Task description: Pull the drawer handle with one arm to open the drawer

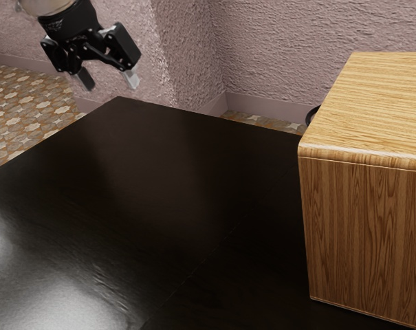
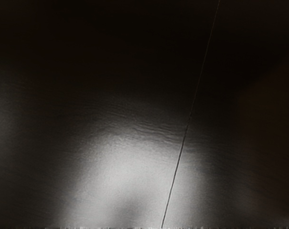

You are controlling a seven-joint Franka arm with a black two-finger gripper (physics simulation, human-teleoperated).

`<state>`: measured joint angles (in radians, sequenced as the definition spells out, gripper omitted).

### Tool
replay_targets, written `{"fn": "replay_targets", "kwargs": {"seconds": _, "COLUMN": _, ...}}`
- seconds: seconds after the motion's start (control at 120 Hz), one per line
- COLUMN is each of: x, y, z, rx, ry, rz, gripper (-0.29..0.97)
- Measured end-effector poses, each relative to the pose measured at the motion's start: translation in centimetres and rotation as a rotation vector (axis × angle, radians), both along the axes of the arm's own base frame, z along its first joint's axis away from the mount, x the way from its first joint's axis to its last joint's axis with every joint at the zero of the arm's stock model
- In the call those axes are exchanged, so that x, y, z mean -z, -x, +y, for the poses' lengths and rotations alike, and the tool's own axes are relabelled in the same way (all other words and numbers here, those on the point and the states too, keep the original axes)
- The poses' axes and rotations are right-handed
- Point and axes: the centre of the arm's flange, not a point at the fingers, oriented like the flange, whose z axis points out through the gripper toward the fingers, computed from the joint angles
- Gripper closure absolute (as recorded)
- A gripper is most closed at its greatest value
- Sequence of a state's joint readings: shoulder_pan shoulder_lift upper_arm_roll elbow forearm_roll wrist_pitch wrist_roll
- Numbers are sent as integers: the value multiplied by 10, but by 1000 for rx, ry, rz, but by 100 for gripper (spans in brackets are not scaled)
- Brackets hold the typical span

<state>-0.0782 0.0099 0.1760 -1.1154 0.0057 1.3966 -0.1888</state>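
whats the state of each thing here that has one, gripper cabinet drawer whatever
gripper: open, fingers spread, holding nothing, raised in the air well apart from the cabinet
wooden cabinet: upright on the table at the exterior view's right, untouched
drawer: cannot tell open or shut, the cabinet faces seen are plain wood
table: dark and glossy, with a thin seam across it

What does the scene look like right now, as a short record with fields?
gripper: open, empty, raised at the exterior view's upper left
cabinet: wooden, on the table at the exterior view's right, far from the gripper
drawer: open or shut, cannot tell
table: dark, glossy, one thin seam
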Motion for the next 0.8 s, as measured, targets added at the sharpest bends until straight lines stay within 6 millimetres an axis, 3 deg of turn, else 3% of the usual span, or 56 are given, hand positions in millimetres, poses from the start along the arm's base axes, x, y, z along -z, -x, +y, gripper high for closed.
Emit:
{"fn": "replay_targets", "kwargs": {"seconds": 0.217, "x": 7, "y": 2, "z": -6, "rx": 9, "ry": 8, "rz": 55, "gripper": 0}}
{"fn": "replay_targets", "kwargs": {"seconds": 0.5, "x": 14, "y": 4, "z": -39, "rx": 50, "ry": 53, "rz": 113, "gripper": 0}}
{"fn": "replay_targets", "kwargs": {"seconds": 0.692, "x": 40, "y": -29, "z": -63, "rx": 99, "ry": 164, "rz": 96, "gripper": 0}}
{"fn": "replay_targets", "kwargs": {"seconds": 0.8, "x": 50, "y": -45, "z": -57, "rx": 111, "ry": 285, "rz": 44, "gripper": 0}}
